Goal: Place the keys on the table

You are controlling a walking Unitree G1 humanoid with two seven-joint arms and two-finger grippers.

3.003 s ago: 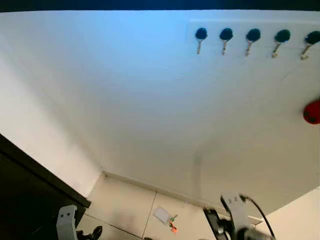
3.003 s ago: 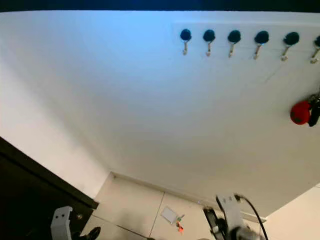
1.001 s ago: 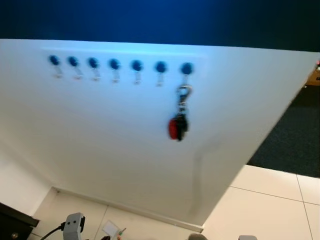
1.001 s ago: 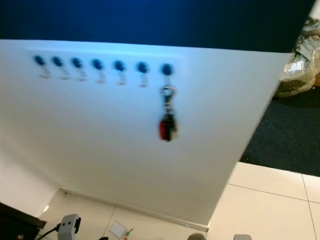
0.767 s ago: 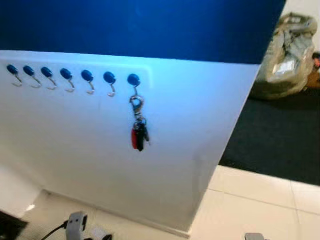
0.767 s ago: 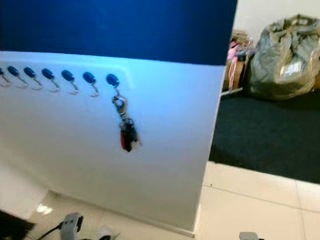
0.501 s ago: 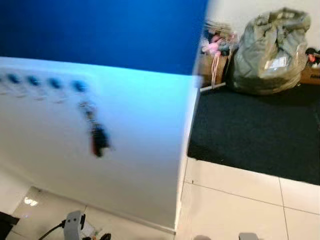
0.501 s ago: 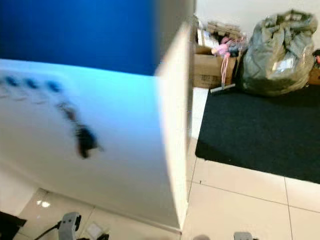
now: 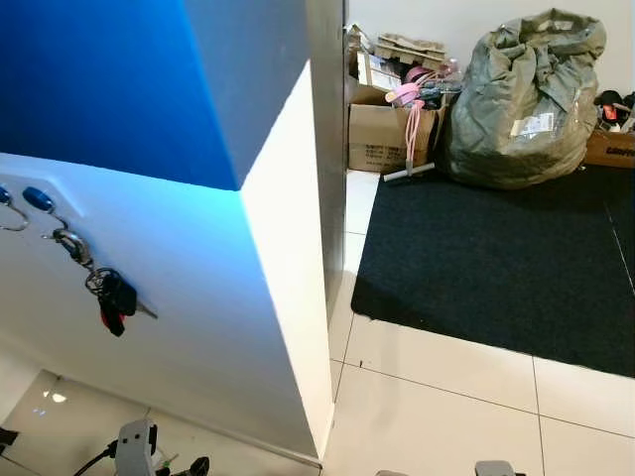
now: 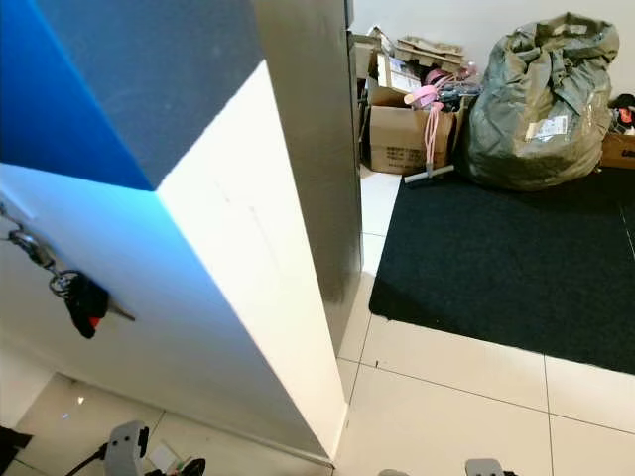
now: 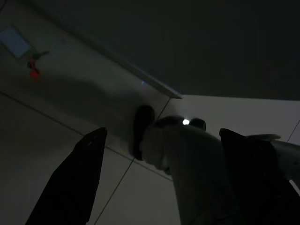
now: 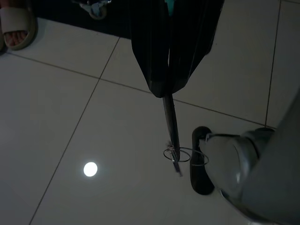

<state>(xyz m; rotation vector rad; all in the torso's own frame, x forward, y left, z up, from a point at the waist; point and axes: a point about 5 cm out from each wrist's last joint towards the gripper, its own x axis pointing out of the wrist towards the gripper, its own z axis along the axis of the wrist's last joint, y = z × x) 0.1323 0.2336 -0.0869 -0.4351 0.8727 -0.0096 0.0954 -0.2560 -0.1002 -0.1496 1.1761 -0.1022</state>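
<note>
Now rightward, keys (image 12: 174,152) pinched (still), rug (image 9: 496,258) revealed

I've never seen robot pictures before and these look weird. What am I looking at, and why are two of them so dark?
This is a walking robot with two arms. The two bright pictures come from cameras in its head, like two eyes. They look down at a white and blue wall, a black rug, a big grey bag and a cardboard box. A bunch of keys with a red tag hangs from a hook on that wall. The two dark pictures come from cameras on its wrists, pointing at the tiled floor, probably in shade. On the right wrist, the jaws are shut on a key with a ring dangling below. On the left wrist, the jaws are open and hold nothing.
</note>
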